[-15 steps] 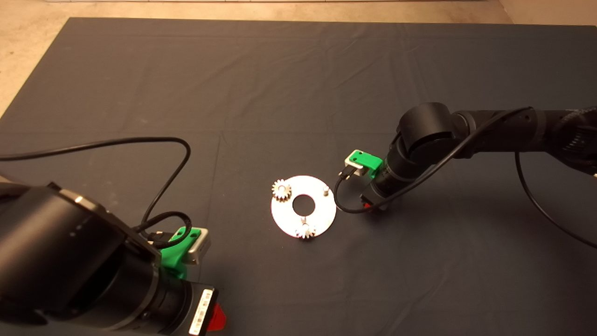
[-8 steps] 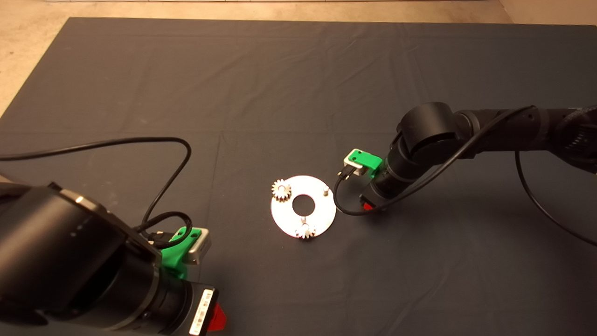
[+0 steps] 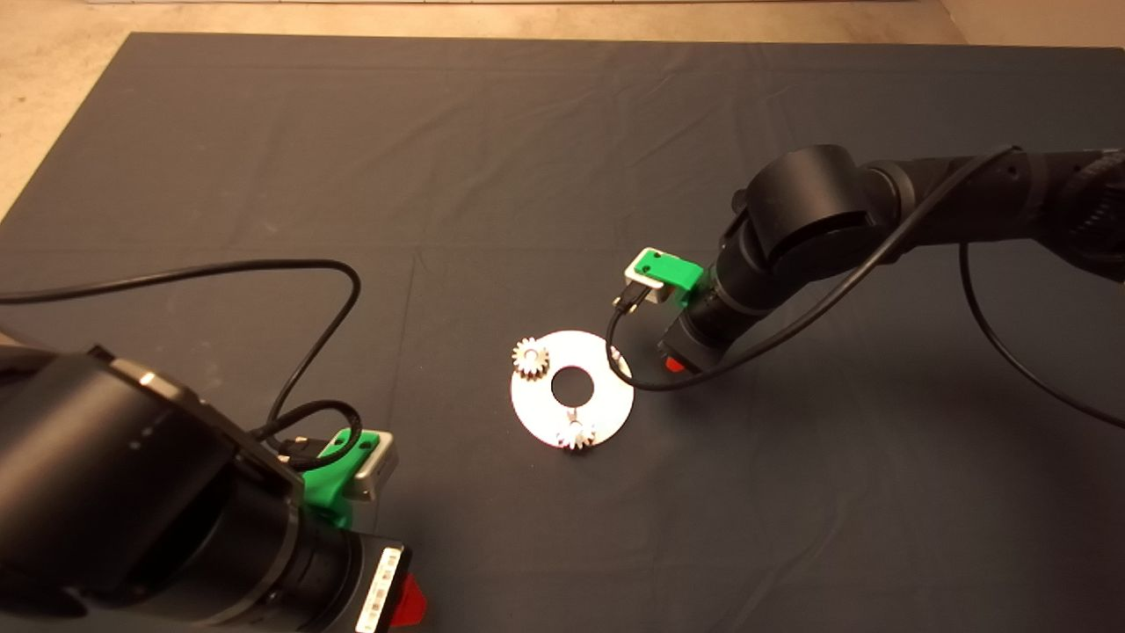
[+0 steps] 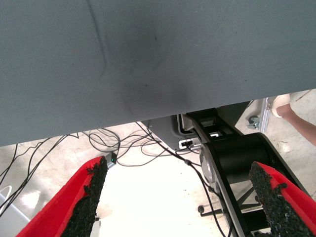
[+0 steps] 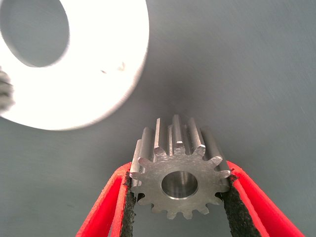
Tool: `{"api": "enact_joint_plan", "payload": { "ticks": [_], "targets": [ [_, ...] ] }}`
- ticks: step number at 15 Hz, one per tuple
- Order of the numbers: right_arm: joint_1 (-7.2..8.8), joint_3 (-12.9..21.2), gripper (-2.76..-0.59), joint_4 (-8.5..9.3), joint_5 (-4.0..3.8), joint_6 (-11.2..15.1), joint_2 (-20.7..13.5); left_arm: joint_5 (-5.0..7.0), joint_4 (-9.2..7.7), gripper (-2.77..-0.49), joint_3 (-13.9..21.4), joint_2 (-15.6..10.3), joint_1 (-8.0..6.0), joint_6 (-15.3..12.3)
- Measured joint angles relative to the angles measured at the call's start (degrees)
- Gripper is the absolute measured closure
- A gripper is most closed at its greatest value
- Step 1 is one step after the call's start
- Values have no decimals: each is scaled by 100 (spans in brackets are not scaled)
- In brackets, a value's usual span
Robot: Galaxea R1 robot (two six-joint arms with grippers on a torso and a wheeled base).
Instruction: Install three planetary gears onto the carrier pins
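Flat round white disc (image 3: 606,413) at mat (image 3: 545,158) centre; two small silvery spur gears (image 3: 531,357) on its left and near pins; right gripper (image 3: 675,363) just right; left gripper (image 3: 406,602) near-left corner.

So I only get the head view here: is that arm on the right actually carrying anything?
Observer: Yes. The right gripper is shut on a planetary gear, pinched between its pads.
Operator: Is it on the white disc?
Observer: No. The right wrist view shows the gear clear of the disc, with dark mat behind it.
Operator: And the other arm?
Observer: The left gripper is open and empty, facing the mat's edge.
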Motion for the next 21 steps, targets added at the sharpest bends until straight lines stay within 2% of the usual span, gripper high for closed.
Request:
{"api": "enact_joint_plan", "payload": {
  "ticks": [3, 11, 17, 21],
  "targets": [
    [63, -55, -108, 33, 13, 44, 252, 0, -2, -204, 2, 0, 0, 0],
    [65, -589, -108, 49, 5, 111, 695, 0, -2, -204, 2, 0, 0, 0],
    [65, -872, -108, 85, 6, 128, 917, -2, -2, -204, 2, 0, 0, 0],
    [65, -987, -108, 132, -4, 129, 950, -2, -2, -204, 2, 1, 0, 0]
  ]
}}
